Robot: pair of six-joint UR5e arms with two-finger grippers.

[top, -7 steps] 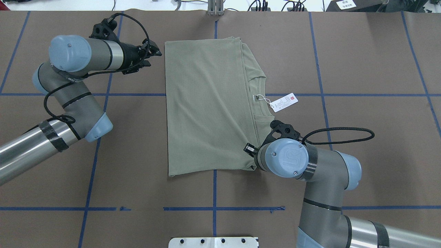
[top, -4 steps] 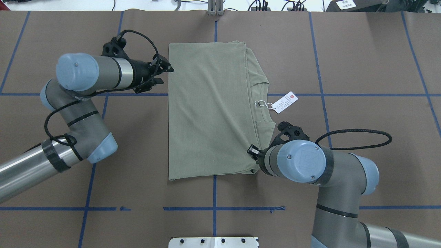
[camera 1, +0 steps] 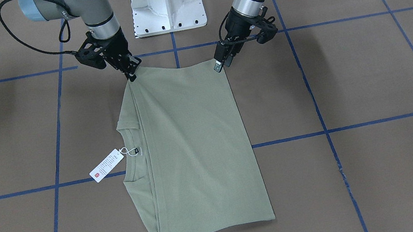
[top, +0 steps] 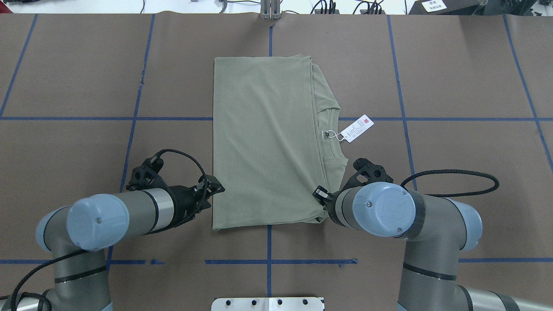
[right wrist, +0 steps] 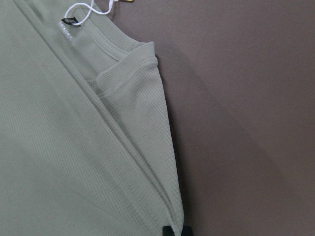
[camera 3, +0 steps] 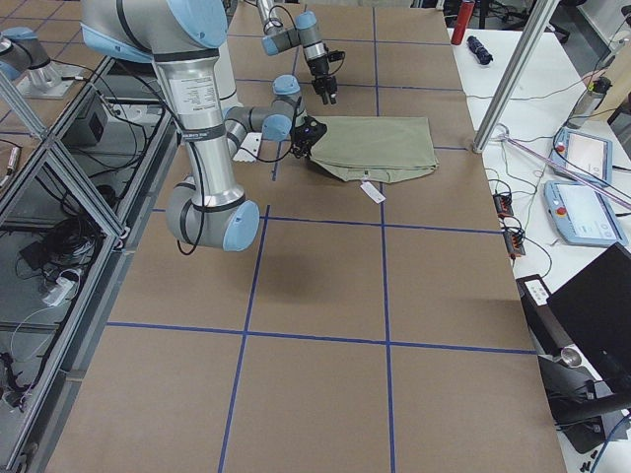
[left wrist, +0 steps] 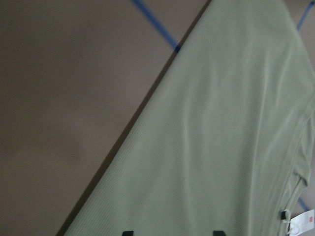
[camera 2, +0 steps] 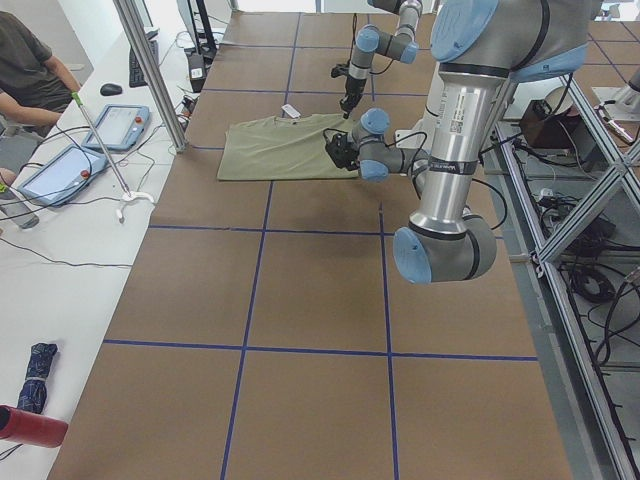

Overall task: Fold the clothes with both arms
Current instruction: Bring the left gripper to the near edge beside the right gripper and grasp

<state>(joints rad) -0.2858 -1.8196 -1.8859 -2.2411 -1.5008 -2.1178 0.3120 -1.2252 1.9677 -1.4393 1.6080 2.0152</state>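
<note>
The sage-green shirt (top: 263, 142) lies folded into a long rectangle on the brown table, its collar and white hang tag (top: 356, 128) on the overhead view's right side. My left gripper (top: 214, 190) is at the shirt's near left corner, low over the cloth. In the left wrist view its tips (left wrist: 172, 232) stand apart over the fabric (left wrist: 221, 123), so it is open. My right gripper (top: 322, 199) is at the near right corner. In the right wrist view its tips (right wrist: 177, 230) are pressed together on the shirt's folded edge (right wrist: 59, 147). In the front view the grippers (camera 1: 219, 64) (camera 1: 132, 73) sit at the two corners nearest the robot.
The white pedestal base (camera 1: 166, 1) stands just behind the shirt's near edge. Blue tape lines (top: 268, 261) grid the brown table cover. In the left side view a person (camera 2: 25, 60) sits at a white bench with tablets (camera 2: 118, 127) beyond a metal post (camera 2: 150, 70).
My left arm swung from the shirt's far left corner down to its near left corner. The shirt slid slightly to the right, and the right arm shifted right with it.
</note>
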